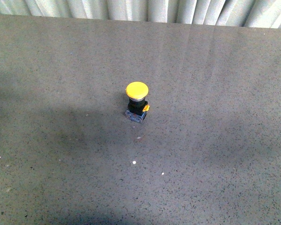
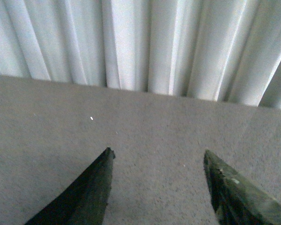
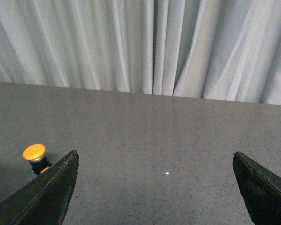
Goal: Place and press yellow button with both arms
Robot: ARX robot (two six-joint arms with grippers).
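**Item: yellow button** (image 1: 137, 101). It stands upright near the middle of the tabletop (image 1: 215, 140), with the cap (image 1: 137, 89) on top and the square base (image 1: 135, 116) flat on the surface.

**Handling (judged).**
- It looks small, light and made of hard plastic.
- The wide cap over a narrow base makes it top-heavy, so a sideways nudge would probably tip it or slide it on the smooth speckled surface.
- The rounded cap offers a poor pinch. The black body (image 1: 135, 106) under the cap, or the flat sides of the base, suit a hold better.
- Pressing calls for a straight downward push while the base is steadied.

**Left tool** (image 2: 158, 152). Its jaws are spread and empty. The button does not show in its view.

**Right tool** (image 3: 155, 153). Its jaws are spread wide and empty. The button sits beyond one finger, apart from it.

**Room.** Bare tabletop lies on every side of the button. The far edge, backed by a pale curtain (image 1: 178, 9), is well behind it. Neither arm appears in the front view.
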